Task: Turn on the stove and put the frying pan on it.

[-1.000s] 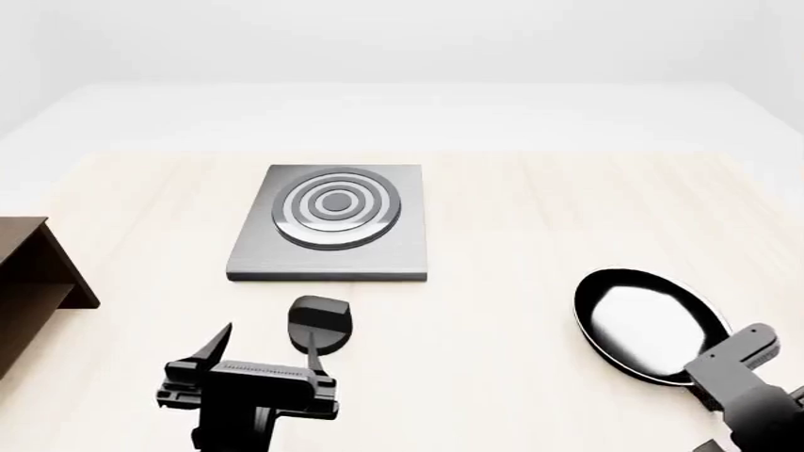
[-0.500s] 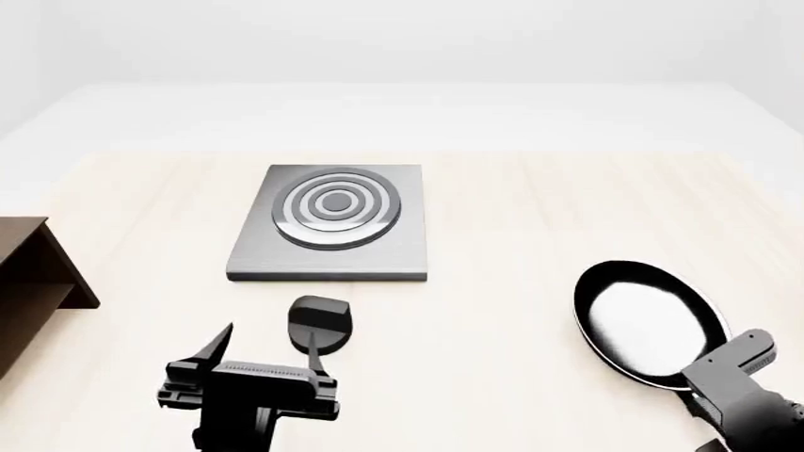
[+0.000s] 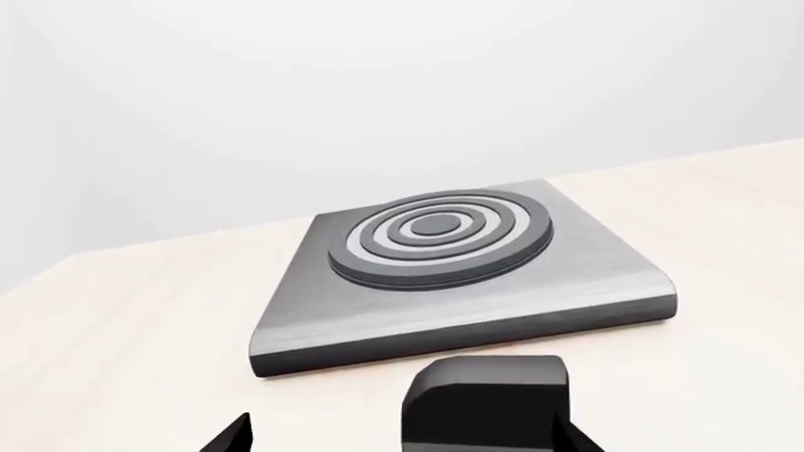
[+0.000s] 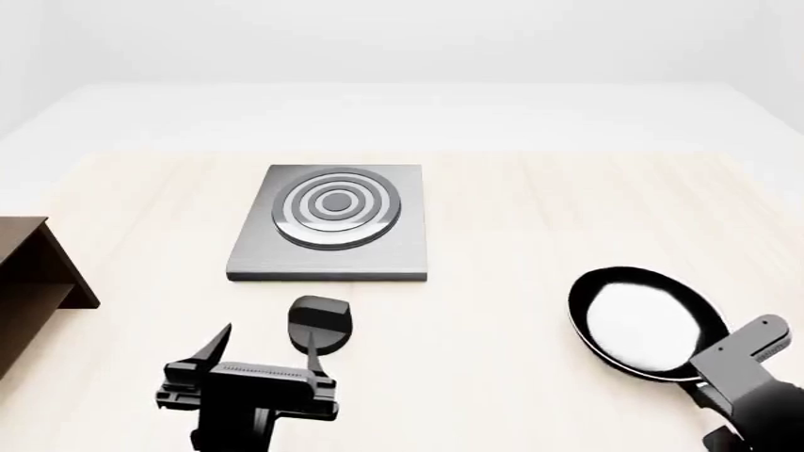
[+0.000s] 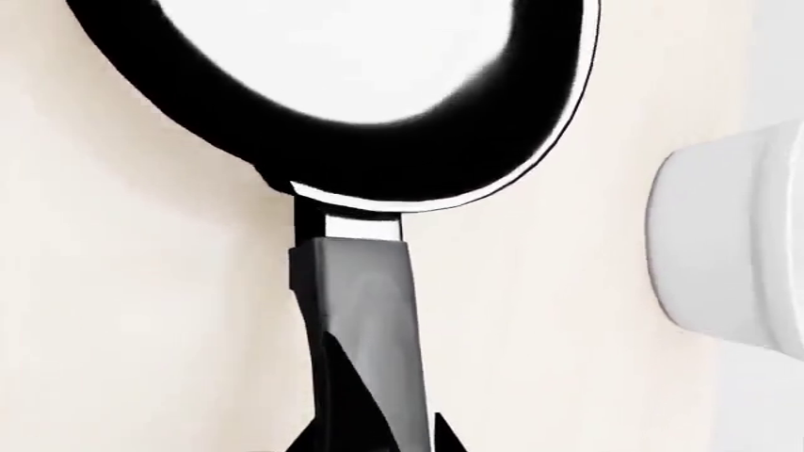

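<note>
Frying pan first: the round, shallow black frying pan [image 4: 647,323] with its glossy inside is seen on the pale wooden table [image 4: 528,226], well to the right of the flat dark-grey square stove [image 4: 333,223] and apart from it. In the right wrist view its long black handle [image 5: 358,311] is shown running back between the fingers of the right gripper [image 4: 741,363], which appear closed upon it. So the pan-carrying step is judged to be in hand. The left gripper [image 4: 258,363] is held open and empty just in front of the small round black knob [image 4: 319,320]. Whether the stove is on cannot be told. Next, a lift and a carry leftward over the raised rings are called for. Nothing is held inside the pan. A white bowl [image 5: 735,254] is glimpsed beside the pan; its contents are hidden.
</note>
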Robot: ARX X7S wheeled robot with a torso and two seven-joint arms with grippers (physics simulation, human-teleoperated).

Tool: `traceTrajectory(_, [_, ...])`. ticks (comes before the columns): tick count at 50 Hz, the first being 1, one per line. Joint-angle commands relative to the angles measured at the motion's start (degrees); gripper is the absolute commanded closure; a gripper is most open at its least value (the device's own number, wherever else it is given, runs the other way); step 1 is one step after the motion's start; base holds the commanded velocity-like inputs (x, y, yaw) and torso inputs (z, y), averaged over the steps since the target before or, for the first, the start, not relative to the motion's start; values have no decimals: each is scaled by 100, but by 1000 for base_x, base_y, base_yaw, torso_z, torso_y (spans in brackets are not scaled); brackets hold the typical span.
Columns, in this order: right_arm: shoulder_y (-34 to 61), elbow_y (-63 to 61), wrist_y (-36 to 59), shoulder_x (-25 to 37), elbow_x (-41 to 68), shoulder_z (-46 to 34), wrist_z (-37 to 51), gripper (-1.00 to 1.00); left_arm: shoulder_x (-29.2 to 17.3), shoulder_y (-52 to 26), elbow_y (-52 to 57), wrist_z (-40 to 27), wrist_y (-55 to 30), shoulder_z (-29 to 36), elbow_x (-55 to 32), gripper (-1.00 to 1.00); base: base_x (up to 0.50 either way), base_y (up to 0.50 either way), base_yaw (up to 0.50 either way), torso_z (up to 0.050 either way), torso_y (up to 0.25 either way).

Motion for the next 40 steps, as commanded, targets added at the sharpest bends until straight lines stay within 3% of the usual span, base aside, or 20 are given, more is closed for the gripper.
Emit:
traceTrajectory(1, [521,-825,154,247,-189,668,136,100,66,41,61,232,36,-161,-88,-100,0,0,0,0,0])
traceTrajectory(17, [1644,-1334,1059,148,-131,860,24,100,10,43,116,218,57,-189,-156,-100,1,0,0,0,0])
traceTrajectory(40, [2491,-1395,1397,-211,-255,949,61,100,-43,80,180,190,72,-201,-250,-100,0,0,0,0,1])
